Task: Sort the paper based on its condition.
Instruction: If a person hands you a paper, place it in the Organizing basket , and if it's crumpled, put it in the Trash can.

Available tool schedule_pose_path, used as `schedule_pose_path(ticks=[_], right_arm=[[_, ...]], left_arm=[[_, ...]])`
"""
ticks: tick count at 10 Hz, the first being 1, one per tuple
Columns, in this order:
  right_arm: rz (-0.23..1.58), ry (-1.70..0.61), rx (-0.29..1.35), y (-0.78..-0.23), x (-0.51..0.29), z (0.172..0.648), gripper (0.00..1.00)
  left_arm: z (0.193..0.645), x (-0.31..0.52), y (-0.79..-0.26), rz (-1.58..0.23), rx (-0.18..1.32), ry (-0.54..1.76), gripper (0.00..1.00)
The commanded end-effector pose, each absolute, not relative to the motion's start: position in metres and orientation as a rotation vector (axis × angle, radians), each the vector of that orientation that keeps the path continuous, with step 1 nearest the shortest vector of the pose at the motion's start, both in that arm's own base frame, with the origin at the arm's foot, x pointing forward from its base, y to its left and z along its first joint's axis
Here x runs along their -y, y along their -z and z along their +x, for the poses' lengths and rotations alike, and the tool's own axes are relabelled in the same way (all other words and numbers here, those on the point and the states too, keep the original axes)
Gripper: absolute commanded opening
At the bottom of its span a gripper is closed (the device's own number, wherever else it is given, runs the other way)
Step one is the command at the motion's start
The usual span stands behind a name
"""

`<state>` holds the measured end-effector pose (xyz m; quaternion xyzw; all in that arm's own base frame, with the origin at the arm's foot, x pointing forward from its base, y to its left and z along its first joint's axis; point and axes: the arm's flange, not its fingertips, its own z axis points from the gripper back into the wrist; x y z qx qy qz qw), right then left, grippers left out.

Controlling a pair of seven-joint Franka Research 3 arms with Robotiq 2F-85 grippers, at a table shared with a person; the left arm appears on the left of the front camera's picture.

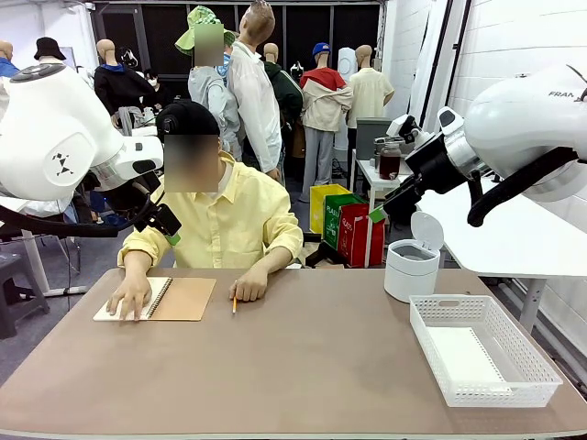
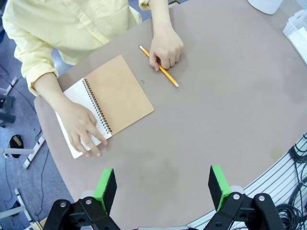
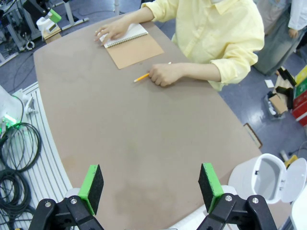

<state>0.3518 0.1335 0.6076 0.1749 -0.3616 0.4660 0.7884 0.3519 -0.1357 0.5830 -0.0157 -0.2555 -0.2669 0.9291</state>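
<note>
**Paper (image 2: 76, 94) lies nearer the left arm (image 1: 55, 128).**
The paper, under a person's hand (image 2: 84, 129) at the table's (image 1: 303, 367) far left, faces the spread left pincer (image 2: 162, 176); the spread right pincer (image 3: 151, 184) hangs well apart.

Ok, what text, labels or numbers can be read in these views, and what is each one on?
"FRA": on the right arm casing, cut off by the picture's edge.
"PLAS": on the green box and "GLAS" on the red box behind the table; the remaining letters are too blurred to read.
Brown notebook, lidded white bin, white basket: no print visible.
</note>
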Motion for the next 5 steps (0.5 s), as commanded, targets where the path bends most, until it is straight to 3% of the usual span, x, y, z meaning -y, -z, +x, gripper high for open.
schedule_pose_path(ticks=[1,5], right_arm=[[0.374,-1.015,0.772,-0.6063,-0.1333,0.3516,1.0],[0.374,-1.015,0.772,-0.6063,-0.1333,0.3516,1.0]], left_arm=[[0.3521,0.1351,-0.5832,-0.036,0.529,0.547,1.0],[0.3521,0.1351,-0.5832,-0.036,0.529,0.547,1.0]])
